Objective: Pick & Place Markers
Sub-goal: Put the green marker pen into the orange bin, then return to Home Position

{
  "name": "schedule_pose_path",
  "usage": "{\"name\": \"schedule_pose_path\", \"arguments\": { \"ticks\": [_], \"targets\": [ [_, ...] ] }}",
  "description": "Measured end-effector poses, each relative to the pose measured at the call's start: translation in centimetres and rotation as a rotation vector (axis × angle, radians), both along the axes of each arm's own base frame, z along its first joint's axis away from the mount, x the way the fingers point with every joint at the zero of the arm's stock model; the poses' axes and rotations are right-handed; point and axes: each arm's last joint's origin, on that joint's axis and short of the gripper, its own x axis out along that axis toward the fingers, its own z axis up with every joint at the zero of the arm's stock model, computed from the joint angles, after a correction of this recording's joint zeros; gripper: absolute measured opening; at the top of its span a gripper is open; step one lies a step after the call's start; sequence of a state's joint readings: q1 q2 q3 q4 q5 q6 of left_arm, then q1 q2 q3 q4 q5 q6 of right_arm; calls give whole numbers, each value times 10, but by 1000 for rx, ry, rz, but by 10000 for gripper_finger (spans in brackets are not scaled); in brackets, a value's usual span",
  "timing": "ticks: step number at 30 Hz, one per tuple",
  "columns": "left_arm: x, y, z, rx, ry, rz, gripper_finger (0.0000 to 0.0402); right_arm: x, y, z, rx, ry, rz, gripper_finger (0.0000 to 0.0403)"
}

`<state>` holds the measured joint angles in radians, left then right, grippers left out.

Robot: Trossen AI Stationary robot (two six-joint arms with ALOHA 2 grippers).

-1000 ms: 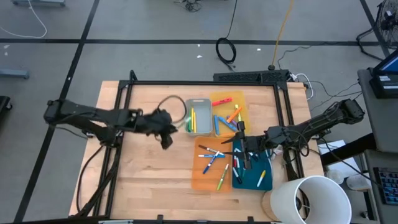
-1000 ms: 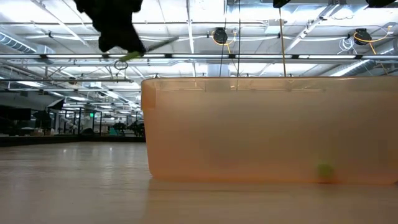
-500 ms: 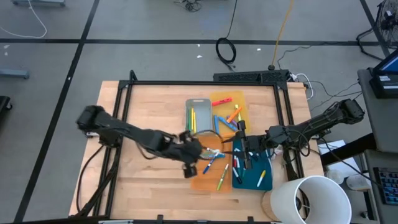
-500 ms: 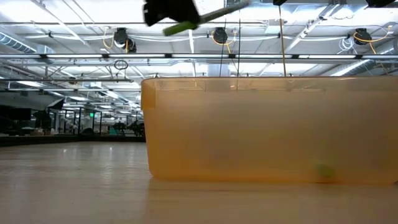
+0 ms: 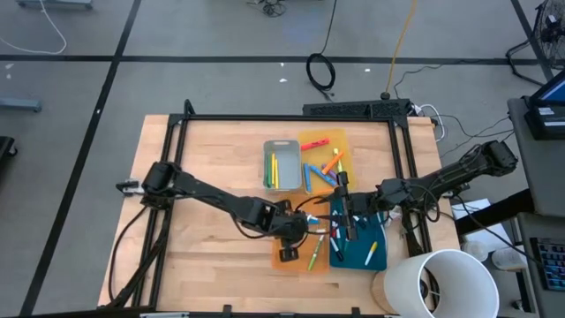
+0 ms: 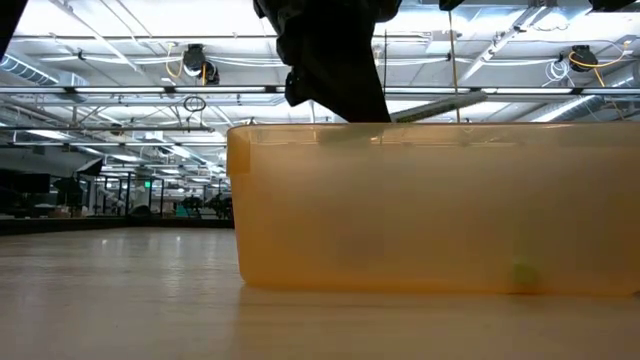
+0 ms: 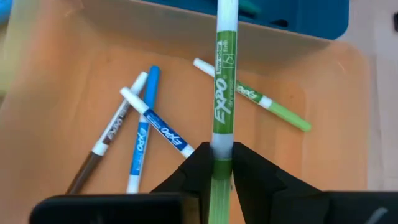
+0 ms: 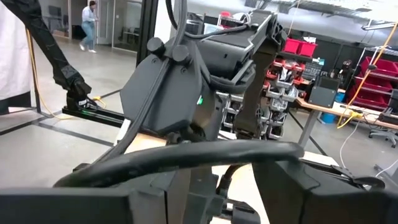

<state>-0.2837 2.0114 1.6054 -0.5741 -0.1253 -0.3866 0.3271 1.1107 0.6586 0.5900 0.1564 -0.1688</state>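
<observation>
Over the orange tray (image 7: 56, 93), the left gripper (image 7: 219, 163) has its fingers pinched on a green Expo marker (image 7: 224, 93) above 4 loose markers (image 7: 149, 121), while the right gripper (image 5: 346, 212) hangs half-open over the teal tray (image 5: 360, 249).

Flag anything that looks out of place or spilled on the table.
Nothing stands out. The loose markers lie inside the trays, none on the bare wood. The left tool holds a green marker over the orange tray, where four other markers lie.

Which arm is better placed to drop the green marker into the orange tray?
Left. The left gripper is shut on the green marker, right above the orange tray. The right gripper waits over the blue tray.
</observation>
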Motion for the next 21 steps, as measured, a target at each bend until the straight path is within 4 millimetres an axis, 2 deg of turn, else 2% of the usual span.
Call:
{"name": "schedule_pose_path", "arguments": {
  "ticks": [11, 13, 17, 21],
  "targets": [
    [-1, 0, 3, 5, -5, -14, 100, 0, 0, 0, 1, -3, 0, 155],
    [-4, 2, 0, 16, 44, -56, 102, 0, 0, 0, 0, 1, 1, 155],
    [-27, 8, 16, 5, 175, -28, 103, -3, -1, 2, 12, 9, -3, 155],
    [-57, -11, 41, 229, 71, -68, 103, -16, -6, 11, 80, 21, -34, 155]
  ]
}}
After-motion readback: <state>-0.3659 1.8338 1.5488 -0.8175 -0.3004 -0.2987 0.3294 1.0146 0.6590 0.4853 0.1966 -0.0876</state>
